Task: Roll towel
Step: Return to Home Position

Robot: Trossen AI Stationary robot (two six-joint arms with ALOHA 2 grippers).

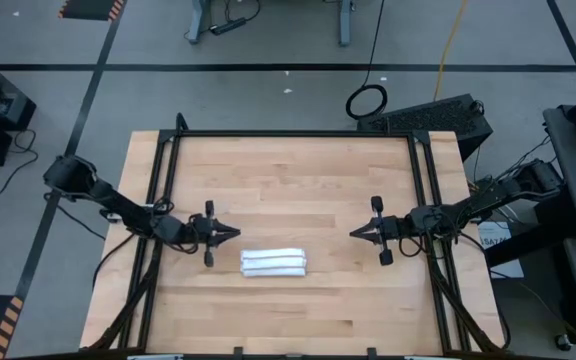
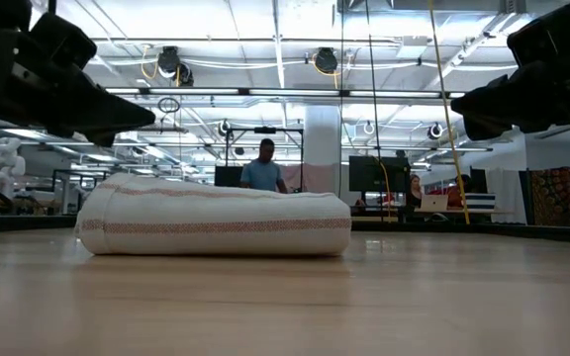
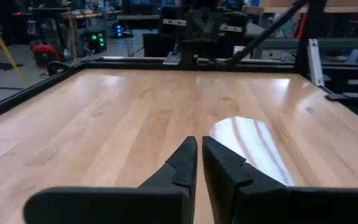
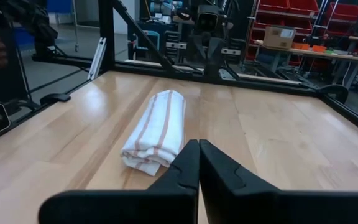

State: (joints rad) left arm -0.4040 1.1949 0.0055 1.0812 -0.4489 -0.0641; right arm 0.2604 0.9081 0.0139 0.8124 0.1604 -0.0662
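Note:
The towel [image 1: 274, 263] is a white cloth with narrow reddish-brown stripes. It lies as a short flattened roll on the wooden table, a little toward the near edge, with its length running left to right [image 2: 216, 222] [image 4: 157, 127]. Its right end shows in the left wrist view [image 3: 253, 140]. My left gripper [image 1: 236, 232] hovers shut just left of the roll and slightly beyond it, pointing level toward the table's right [image 3: 197, 146]. My right gripper [image 1: 352, 232] hovers shut to the right of the roll, pointing level toward the left [image 4: 197, 149]. Neither touches the towel.
Black frame rails run along the table's left [image 1: 166, 200], right [image 1: 426, 200] and far [image 1: 288, 133] sides. Bare wood lies between the grippers and toward the far edge. A person [image 2: 263, 170] stands in the room beyond the table.

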